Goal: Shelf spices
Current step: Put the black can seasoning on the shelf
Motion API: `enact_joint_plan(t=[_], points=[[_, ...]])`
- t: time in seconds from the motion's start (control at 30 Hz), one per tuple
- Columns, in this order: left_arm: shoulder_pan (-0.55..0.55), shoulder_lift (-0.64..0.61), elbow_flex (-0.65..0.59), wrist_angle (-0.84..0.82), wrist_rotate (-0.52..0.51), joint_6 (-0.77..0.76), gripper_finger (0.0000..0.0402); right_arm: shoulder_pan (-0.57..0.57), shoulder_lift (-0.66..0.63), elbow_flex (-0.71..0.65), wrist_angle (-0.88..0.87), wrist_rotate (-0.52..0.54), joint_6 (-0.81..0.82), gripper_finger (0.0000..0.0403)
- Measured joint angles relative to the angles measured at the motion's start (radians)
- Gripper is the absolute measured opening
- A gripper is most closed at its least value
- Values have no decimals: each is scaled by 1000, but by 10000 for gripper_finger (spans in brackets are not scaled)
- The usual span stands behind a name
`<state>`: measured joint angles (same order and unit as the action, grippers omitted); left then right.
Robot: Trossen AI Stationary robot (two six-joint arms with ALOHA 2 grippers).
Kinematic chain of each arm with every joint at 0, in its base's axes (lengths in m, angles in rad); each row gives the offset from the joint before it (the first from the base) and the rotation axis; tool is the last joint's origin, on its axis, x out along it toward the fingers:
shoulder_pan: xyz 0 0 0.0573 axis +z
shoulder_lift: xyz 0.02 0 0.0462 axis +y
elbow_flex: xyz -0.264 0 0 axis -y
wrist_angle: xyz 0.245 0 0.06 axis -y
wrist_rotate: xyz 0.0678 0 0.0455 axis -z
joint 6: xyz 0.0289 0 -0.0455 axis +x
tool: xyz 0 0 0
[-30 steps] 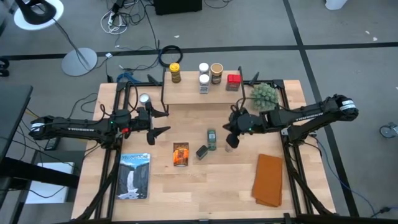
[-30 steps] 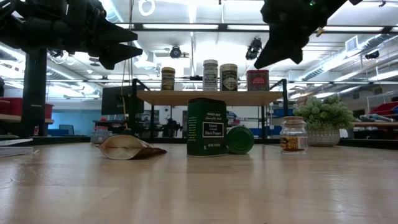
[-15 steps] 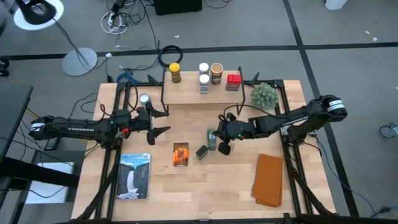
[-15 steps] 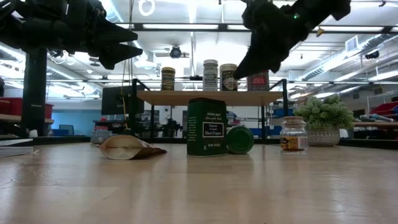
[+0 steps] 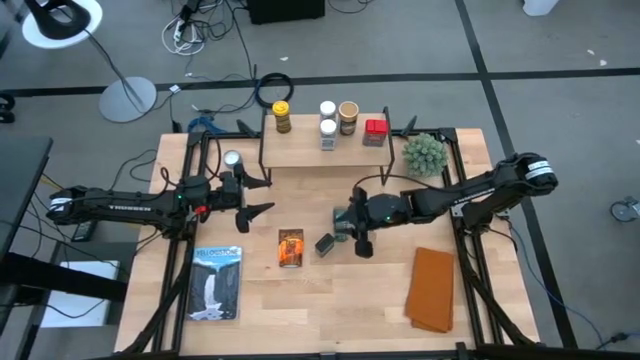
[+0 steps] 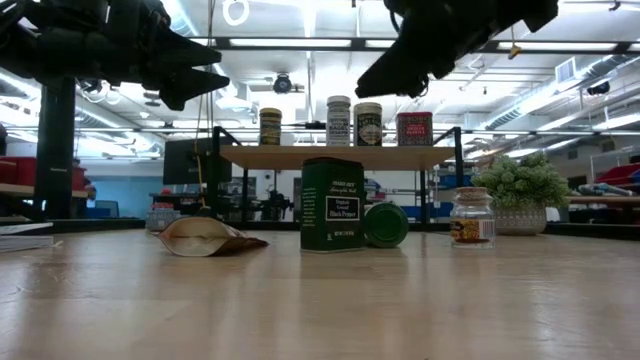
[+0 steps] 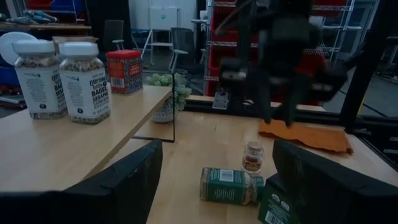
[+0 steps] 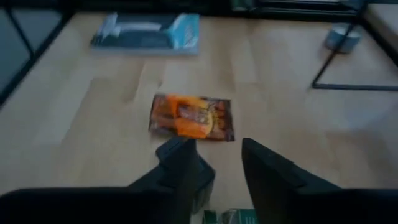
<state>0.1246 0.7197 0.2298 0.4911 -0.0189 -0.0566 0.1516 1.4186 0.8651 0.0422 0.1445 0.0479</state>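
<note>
Right gripper (image 5: 350, 226) hovers over the green jar (image 5: 340, 222) and dark box (image 5: 325, 243) at desk centre, jaws slightly parted. Left gripper (image 5: 258, 195) waits at 9 o'clock, jaws open. Shelf (image 5: 325, 150) at 12 o'clock holds five spices. Risk: a narrow gap could clip the box and topple the jar.

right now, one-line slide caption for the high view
Right gripper hovers over the green jar; five spices wait on the shelf.
</note>
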Motion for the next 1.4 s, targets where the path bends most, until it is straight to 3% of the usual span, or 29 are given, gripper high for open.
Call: enact_joint_plan(t=[0.2, 0.37, 0.53, 0.7, 1.03, 1.17, 1.3, 1.4], points=[[0, 0, 0, 14, 0, 0, 309, 35, 118, 161, -145, 4, -194, 197], [0, 0, 0, 13, 0, 0, 309, 38, 268, 413, -446, 21, -340, 243], [0, 0, 0, 15, 0, 0, 309, 29, 409, 637, -773, 22, -488, 273], [0, -1, 0, 14, 0, 0, 309, 28, 528, 780, -913, -16, -567, 283], [0, 0, 0, 20, 0, 0, 309, 27, 679, 914, -1016, -37, -617, 247], [0, 0, 0, 15, 0, 0, 309, 25, 681, 915, -1023, -63, -618, 202], [0, 0, 0, 19, 0, 0, 309, 22, 682, 916, -1026, -66, -601, 133], [0, 0, 0, 19, 0, 0, 309, 20, 682, 917, -1026, -70, -592, 121]])
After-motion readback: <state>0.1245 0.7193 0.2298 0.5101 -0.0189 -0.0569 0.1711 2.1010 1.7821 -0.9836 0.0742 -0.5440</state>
